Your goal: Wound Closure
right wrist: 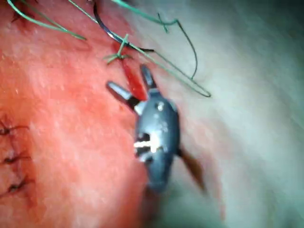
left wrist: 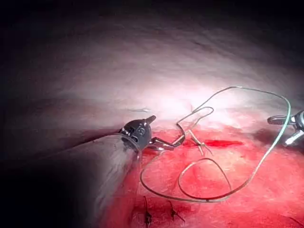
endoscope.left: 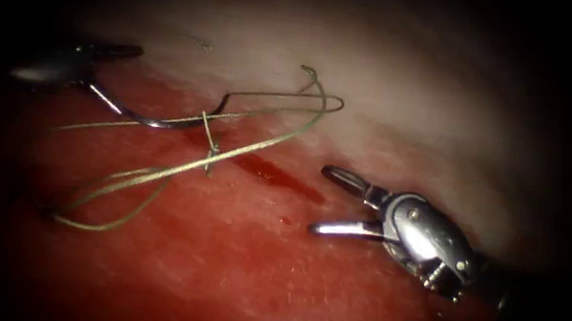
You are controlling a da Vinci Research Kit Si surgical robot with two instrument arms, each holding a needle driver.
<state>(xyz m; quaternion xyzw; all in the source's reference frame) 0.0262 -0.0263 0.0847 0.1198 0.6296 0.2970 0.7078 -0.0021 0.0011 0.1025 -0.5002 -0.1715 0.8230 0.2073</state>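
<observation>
My left tool (endoscope.left: 87, 80) comes in from the left, jaws wide open at one end of the curved needle (endoscope.left: 150, 121). The needle (left wrist: 176, 140) lies over the tissue (endoscope.left: 233, 274) left of the cut, not in it. Green thread (endoscope.left: 260, 140) leaves its other end, loops widely and runs to a knot (endoscope.left: 210, 150) at the cut's left end. The cut (endoscope.left: 278, 174) is a short red slit. My right tool (endoscope.left: 319, 199) hovers just right of the cut, jaws open, holding nothing. In the right wrist view its tool (right wrist: 127, 78) straddles the cut (right wrist: 133, 85).
Red fluid covers the tissue around the cut; paler tissue (endoscope.left: 412, 89) rises behind. Thread loops (left wrist: 228, 190) lie over the near left tissue. Several dark finished stitches (right wrist: 14, 156) sit in a row, also seen as stitches (left wrist: 159, 216) near my left shaft.
</observation>
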